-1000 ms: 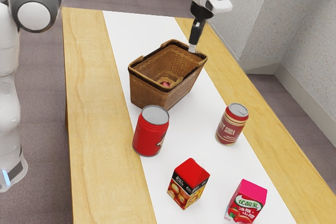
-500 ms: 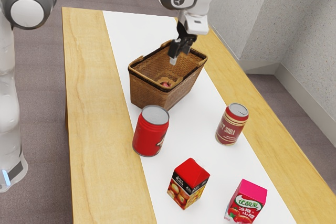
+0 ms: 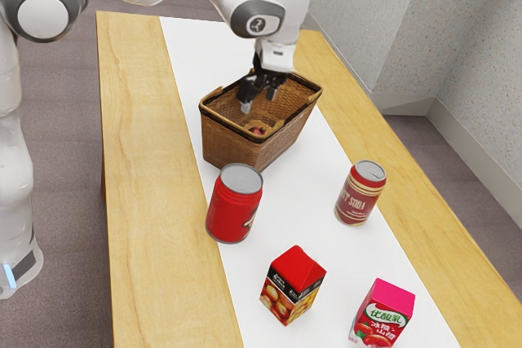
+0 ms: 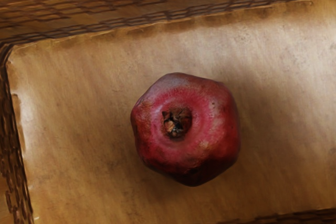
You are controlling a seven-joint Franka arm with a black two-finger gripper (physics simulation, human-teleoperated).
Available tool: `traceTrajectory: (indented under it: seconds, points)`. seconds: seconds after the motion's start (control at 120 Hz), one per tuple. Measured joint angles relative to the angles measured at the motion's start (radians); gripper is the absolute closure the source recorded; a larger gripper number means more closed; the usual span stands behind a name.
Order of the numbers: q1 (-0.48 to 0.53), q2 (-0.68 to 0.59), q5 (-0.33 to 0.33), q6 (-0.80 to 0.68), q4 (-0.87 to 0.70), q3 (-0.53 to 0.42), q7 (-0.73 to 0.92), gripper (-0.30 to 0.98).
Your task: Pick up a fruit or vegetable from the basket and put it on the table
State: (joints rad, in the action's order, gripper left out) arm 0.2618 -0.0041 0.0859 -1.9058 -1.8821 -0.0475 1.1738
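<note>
Presently tool (image 3: 259,101) parted wide, empty, at basket (image 3: 228,143) mouth; pomegranate (image 4: 186,129) apart from visible walls (image 4: 157,1).

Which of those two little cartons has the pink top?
The carton nearest the exterior view's lower right corner; the other carton, picturing round yellowish fruit, has a red top.

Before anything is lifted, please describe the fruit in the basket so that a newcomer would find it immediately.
On the pale wooden table with a white runner stands the brown woven basket. On its floor lies a round, deep-red pomegranate, its dry brown crown facing up. Unlike the red metal cans and printed cardboard cartons outside, it bears no lettering.
</note>
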Motion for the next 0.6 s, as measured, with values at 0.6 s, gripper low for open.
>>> traceTrajectory:
  seconds: [0.6]
  points:
    - [-0.044, -0.007, -0.030, -0.056, -0.063, -0.002, 0.090, 0.00]
